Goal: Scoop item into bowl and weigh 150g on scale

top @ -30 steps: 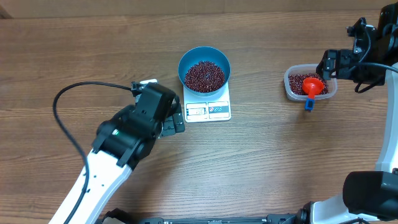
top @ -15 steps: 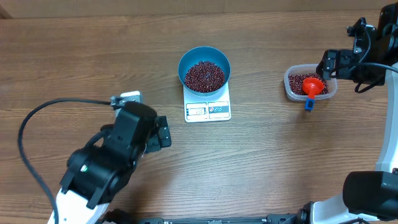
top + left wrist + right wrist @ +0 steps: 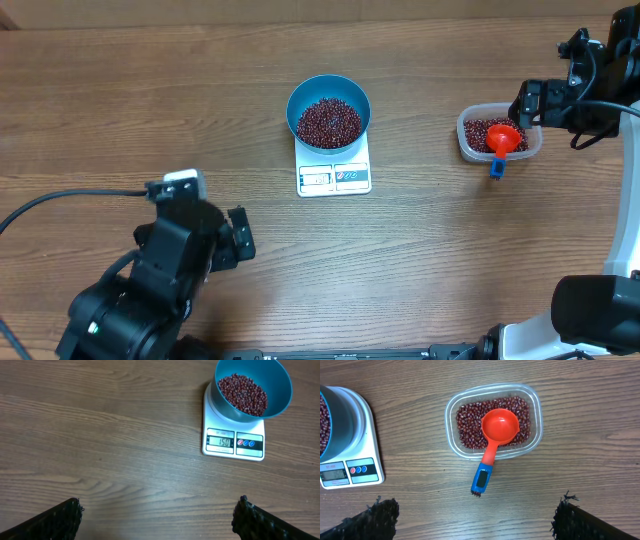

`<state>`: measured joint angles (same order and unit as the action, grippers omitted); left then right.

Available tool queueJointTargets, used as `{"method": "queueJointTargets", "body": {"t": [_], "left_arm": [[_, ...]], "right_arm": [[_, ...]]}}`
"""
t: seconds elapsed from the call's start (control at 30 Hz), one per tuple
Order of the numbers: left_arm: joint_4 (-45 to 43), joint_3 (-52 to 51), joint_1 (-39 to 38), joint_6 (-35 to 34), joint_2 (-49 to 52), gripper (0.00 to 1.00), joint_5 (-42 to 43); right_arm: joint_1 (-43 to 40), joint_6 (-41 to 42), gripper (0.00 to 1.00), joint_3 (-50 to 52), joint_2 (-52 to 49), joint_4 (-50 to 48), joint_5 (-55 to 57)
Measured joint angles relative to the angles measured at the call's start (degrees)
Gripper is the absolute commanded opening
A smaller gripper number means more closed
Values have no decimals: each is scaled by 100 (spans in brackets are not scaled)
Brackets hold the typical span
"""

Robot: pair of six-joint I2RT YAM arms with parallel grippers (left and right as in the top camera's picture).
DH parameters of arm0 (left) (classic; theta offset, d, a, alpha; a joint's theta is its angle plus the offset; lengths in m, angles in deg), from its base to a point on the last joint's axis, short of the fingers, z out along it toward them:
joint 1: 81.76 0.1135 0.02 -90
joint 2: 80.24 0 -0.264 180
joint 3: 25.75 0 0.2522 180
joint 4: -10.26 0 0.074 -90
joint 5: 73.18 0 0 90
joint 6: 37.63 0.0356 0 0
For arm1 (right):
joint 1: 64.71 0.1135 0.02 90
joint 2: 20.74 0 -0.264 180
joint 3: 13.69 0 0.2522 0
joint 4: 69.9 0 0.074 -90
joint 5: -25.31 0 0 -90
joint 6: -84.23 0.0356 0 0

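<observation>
Beans (image 3: 328, 122) hide floor of bowl (image 3: 328, 84).

I see the blue bowl (image 3: 329, 95) sitting on the white scale (image 3: 334, 172) at the middle of the wooden surface (image 3: 150, 90), with red-maroon beans (image 3: 328, 122) lying inside it. To the right stands a clear tub (image 3: 470, 140) holding more beans and an orange scoop (image 3: 504, 140), whose blue handle (image 3: 495, 168) pokes over the rim. My right pincer (image 3: 527, 103) hangs just beside the tub. My left pincer (image 3: 243, 233) is low on the left, well apart from the scale.
</observation>
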<state>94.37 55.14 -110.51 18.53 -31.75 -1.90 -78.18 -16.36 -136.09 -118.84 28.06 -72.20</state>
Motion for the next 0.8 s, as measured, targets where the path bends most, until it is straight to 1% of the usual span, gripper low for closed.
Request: {"method": "queueJointTargets", "body": {"t": [0.8], "left_arm": [[717, 0, 0, -2, -1220, 99, -262]], "right_arm": [[2, 2, 100, 0, 0, 0, 0]]}}
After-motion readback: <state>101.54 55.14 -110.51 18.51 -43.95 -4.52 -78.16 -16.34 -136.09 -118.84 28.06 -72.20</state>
